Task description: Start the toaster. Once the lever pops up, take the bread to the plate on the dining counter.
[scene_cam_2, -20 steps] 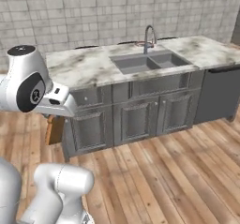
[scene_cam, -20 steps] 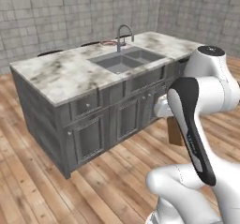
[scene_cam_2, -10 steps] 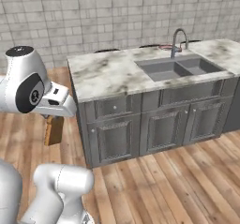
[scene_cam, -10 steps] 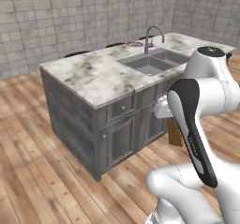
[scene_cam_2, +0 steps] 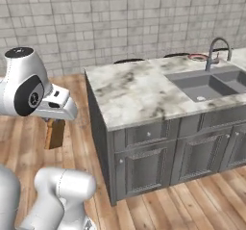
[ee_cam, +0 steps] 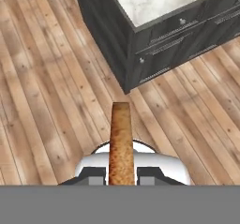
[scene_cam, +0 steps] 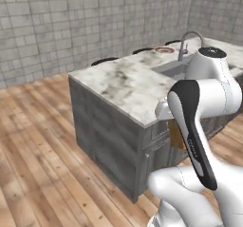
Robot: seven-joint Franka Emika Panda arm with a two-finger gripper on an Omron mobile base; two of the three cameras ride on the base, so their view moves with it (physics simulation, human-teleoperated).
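Note:
My gripper [ee_cam: 121, 174] is shut on the bread [ee_cam: 121, 145], a tan-brown slice seen edge-on, held over the wooden floor. From the right base view the bread [scene_cam_2: 54, 134] hangs below the hand, left of the dining counter [scene_cam_2: 139, 92]. In the left base view the bread [scene_cam: 174, 135] peeks out behind my forearm, beside the counter's [scene_cam: 124, 81] near corner. The plate [scene_cam_2: 198, 57], with its red ring, lies at the counter's far edge near the faucet; in the left base view the plate [scene_cam: 164, 50] sits far back. The toaster is out of view.
A grey sink [scene_cam_2: 206, 84] with a curved faucet [scene_cam_2: 218, 48] is set into the counter's right part. Dark cabinet fronts [scene_cam_2: 146, 166] with drawers stand below the slab. Dark stool tops [scene_cam_2: 127, 60] show behind the counter. Open wooden floor [scene_cam: 38, 140] lies to the left.
Both base views have shifted with the base: the counter's left end now stands ahead, nearer and larger. The bread stays in the shut gripper.

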